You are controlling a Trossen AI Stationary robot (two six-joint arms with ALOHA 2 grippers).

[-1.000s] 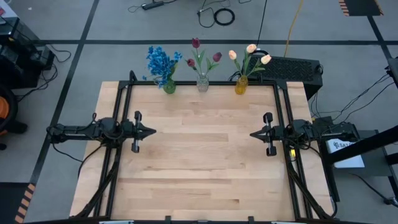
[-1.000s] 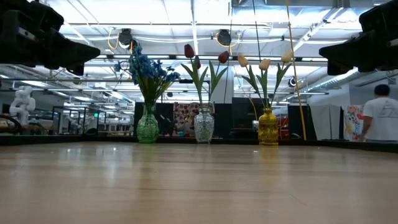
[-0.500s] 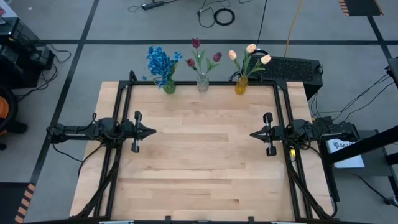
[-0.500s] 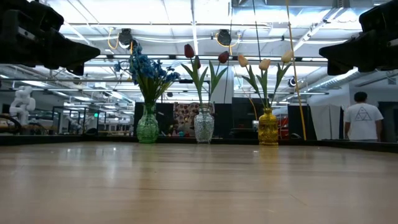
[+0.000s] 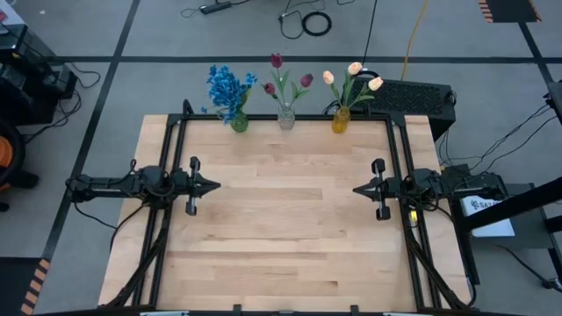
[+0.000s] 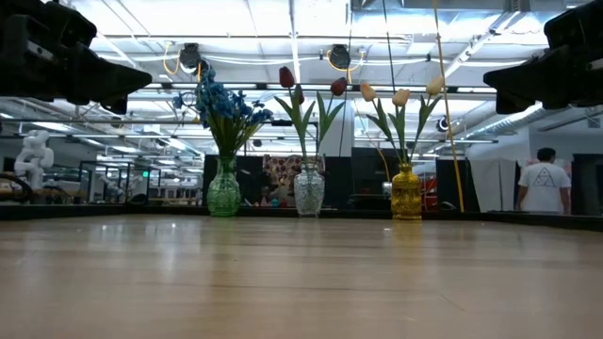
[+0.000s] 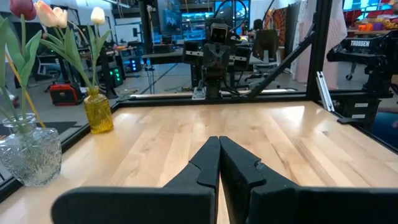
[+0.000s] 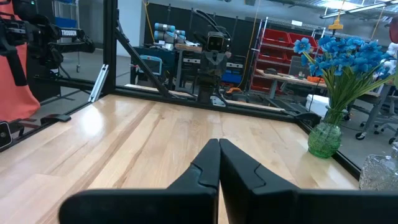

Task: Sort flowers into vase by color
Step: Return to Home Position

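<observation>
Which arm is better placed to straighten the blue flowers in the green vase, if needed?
Left, probably. The green vase stands at the table's far edge on the left hand's side; the right hand sits opposite. Both are shut, empty.

blue flowers (image 5: 226, 88): upright, green vase (image 5: 239, 124) | red tulips (image 5: 276, 61): clear vase (image 5: 285, 118) | cream tulips (image 5: 355, 68): yellow vase (image 5: 340, 121)

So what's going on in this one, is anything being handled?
Nothing is being handled. The blue flowers stand in the green vase, the red tulips in the clear glass vase and the cream-yellow tulips in the yellow vase, in a row along the table's far edge. The left gripper and right gripper are shut and empty, facing each other from the table's sides.
</observation>
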